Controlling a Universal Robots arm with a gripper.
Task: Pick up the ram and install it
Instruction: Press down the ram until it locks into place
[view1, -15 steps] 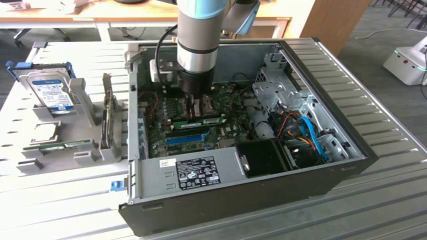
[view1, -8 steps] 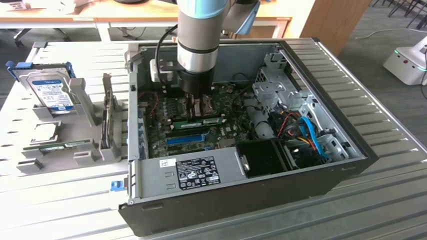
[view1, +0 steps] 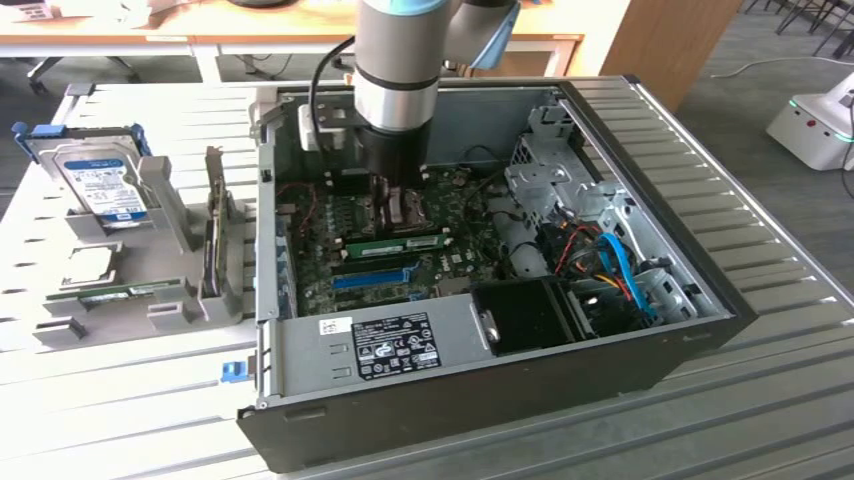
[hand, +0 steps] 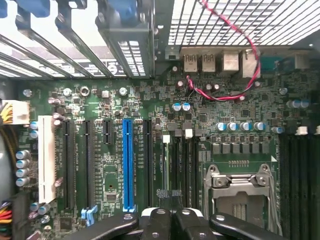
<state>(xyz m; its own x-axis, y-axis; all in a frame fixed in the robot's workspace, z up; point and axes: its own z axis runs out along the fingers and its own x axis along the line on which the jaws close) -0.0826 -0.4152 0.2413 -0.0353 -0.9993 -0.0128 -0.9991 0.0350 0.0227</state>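
The gripper (view1: 404, 213) stood closed inside the case (view1: 667, 240), pressing on the ram (view1: 396, 243) in its motherboard (hand: 150, 150) slot; good seating required even, vertical pressure along the stick.

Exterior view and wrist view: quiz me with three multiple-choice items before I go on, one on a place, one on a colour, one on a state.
1. Where is the pincer?
A. Inside the open computer case, over the motherboard
B. Above the hard drive
C. Outside the case

2. What colour is the long expansion slot in the wrist view?
A. Red
B. Blue
C. Yellow

3. How does the hard drive sit?
A. Mounted in the case
B. Held by the arm
C. In the grey holder outside the case

Answers: 1 A, the arm reaches down into the case. 2 B, it stands out blue among black slots. 3 C, it rests at the exterior view's left.
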